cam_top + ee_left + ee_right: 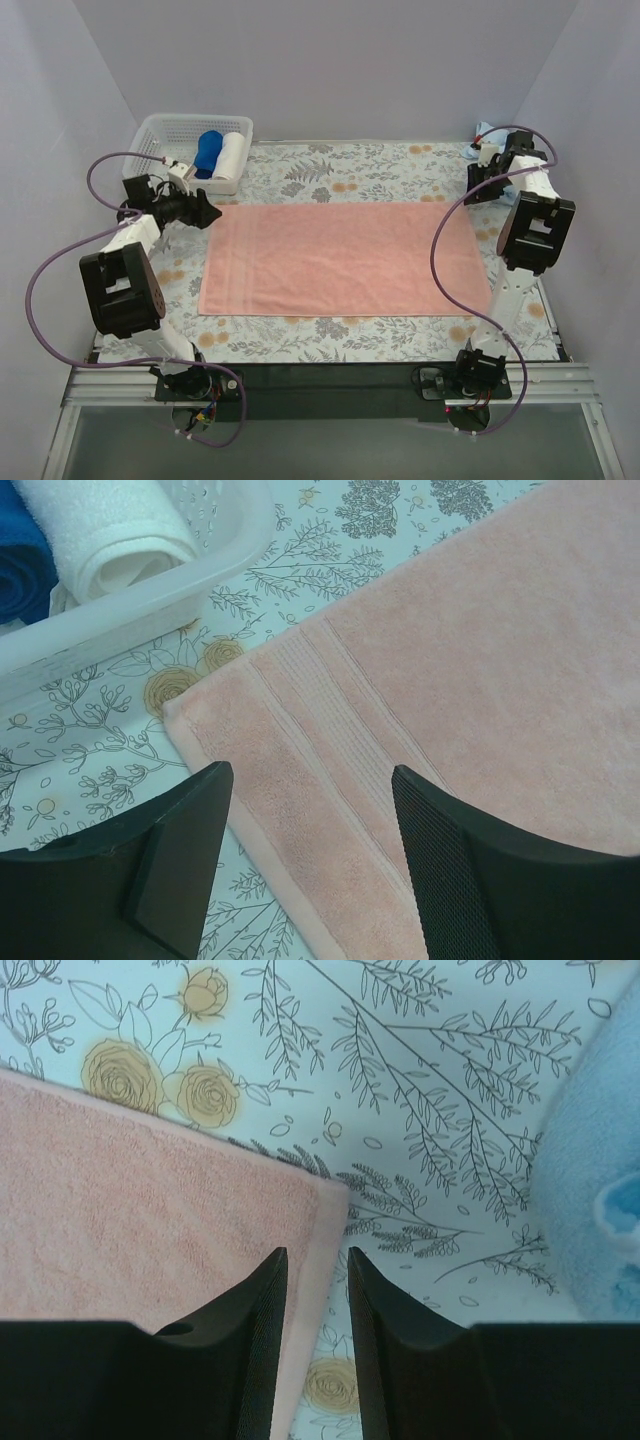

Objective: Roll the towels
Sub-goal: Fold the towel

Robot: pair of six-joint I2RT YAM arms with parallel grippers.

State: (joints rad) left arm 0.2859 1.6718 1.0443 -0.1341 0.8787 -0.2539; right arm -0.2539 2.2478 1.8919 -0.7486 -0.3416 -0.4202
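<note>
A pink towel (pixel 345 258) lies spread flat at the middle of the floral-patterned table (pixel 330 335), long side running left to right and its near edge parallel to the arm bases. Both hands sit at its far edge. The left hand (pixel 208 212) is at the far-left corner: in the left wrist view its jaws stand wide apart, the fingertips on either side of the towel's ribbed border band, with the corner just ahead of them and nothing held between them. The right hand (pixel 484 186) is at the far-right corner: in the right wrist view its jaws stand narrowly apart, the towel's hem running below the gap, the left finger over pink terry and the right finger over bare table; the towel lies flat and is not pinched. Just beyond the right hand, at the far-right corner of the table, lies a bunched blue towel (pixel 590 1190). At the far-left corner, just beyond the left hand, a white basket (pixel 160 125) holds a dark roll (pixel 208 152) and a white roll (pixel 232 152) side by side.
</note>
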